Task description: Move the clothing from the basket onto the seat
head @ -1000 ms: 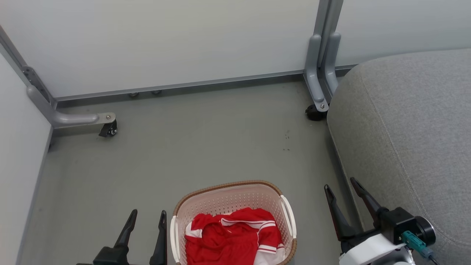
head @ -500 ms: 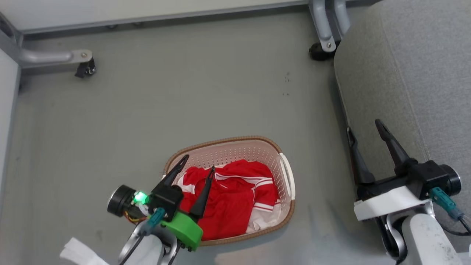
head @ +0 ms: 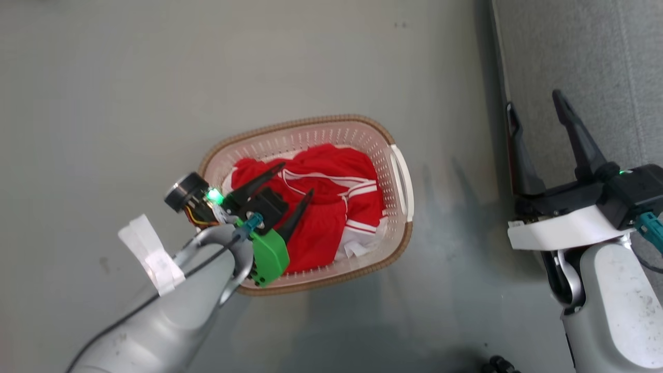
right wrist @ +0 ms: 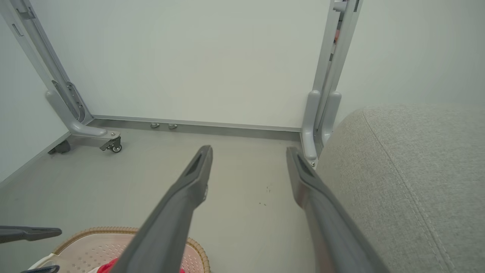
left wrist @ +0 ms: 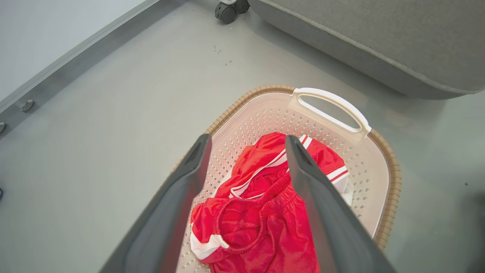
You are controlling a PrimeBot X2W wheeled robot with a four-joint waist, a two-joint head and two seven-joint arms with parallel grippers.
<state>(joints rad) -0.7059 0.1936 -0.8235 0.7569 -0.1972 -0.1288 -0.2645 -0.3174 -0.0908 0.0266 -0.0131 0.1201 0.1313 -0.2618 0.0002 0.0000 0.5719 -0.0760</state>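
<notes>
The cream basket with its brown rim stands on the grey floor and holds the red clothing with white stripes. My left gripper hangs open over the basket's left half, fingers apart above the red fabric, holding nothing. In the left wrist view the clothing lies between and below the open left gripper, and the basket shows its white handle. My right gripper is open and empty beside the grey seat. The seat lies right of the right gripper.
White partition panels on grey metal legs with castors stand at the back. A castor sits near the seat's corner. Bare grey floor stretches left of and beyond the basket. A white tag hangs on my left forearm.
The head camera has tilted further down, so the whole picture has shifted. My left arm has come up from the bottom edge and reached over the basket. The clothing has not moved.
</notes>
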